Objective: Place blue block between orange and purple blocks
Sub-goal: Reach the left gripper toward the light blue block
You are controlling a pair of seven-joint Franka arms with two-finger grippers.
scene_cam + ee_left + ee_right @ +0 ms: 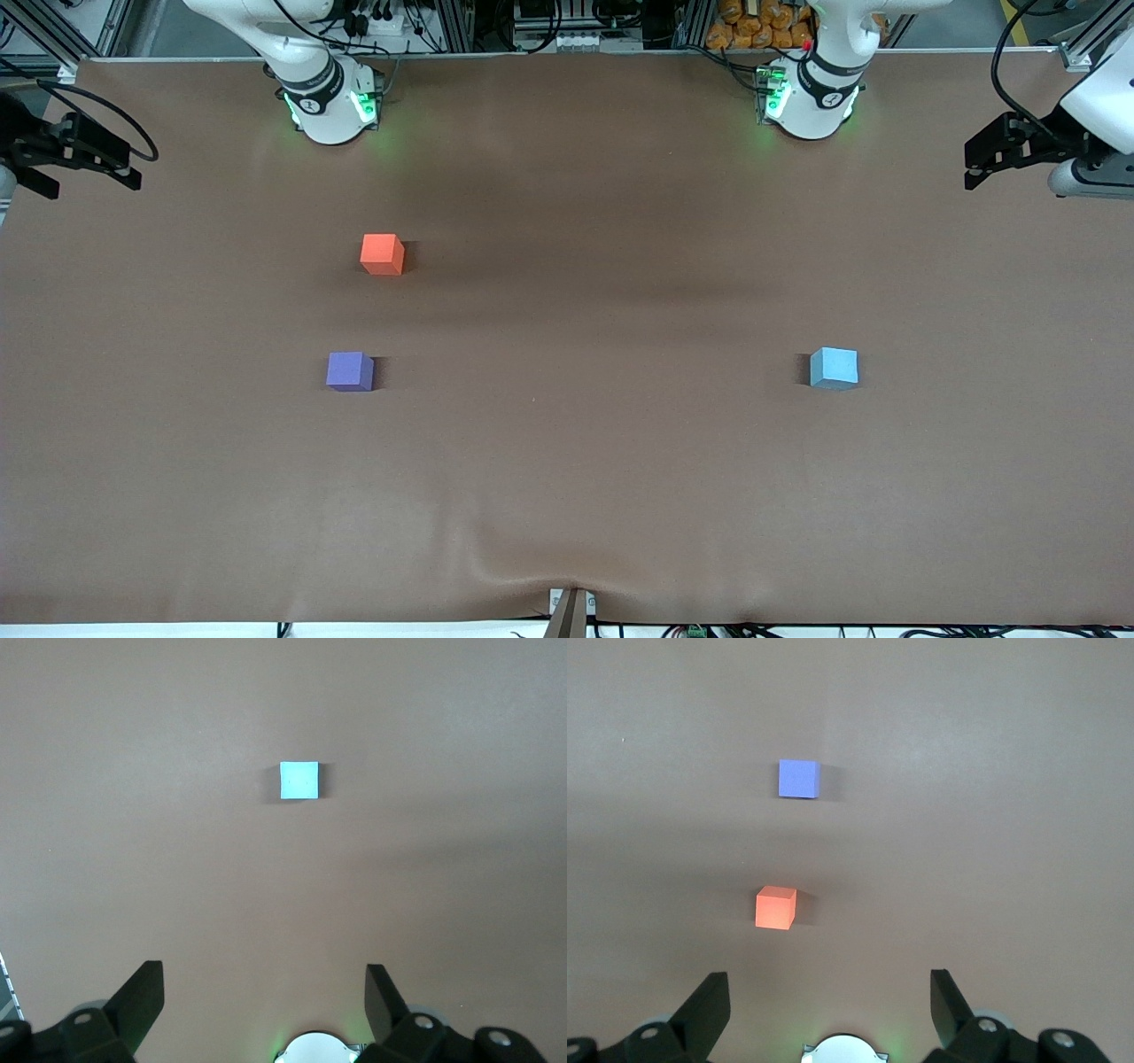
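Brown table (567, 496): both grippers (979, 164) (133, 168) open, arms cut off.

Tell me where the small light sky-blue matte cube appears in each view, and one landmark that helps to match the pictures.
Front view: the small light sky-blue matte cube lies on the brown table cover, toward the left arm's end.
Left wrist view: the cube lies alone, above the middle of the picture.
Right wrist view: not in it.
Shared landmark: the left arm's green-lit base, also seen in the left wrist view.
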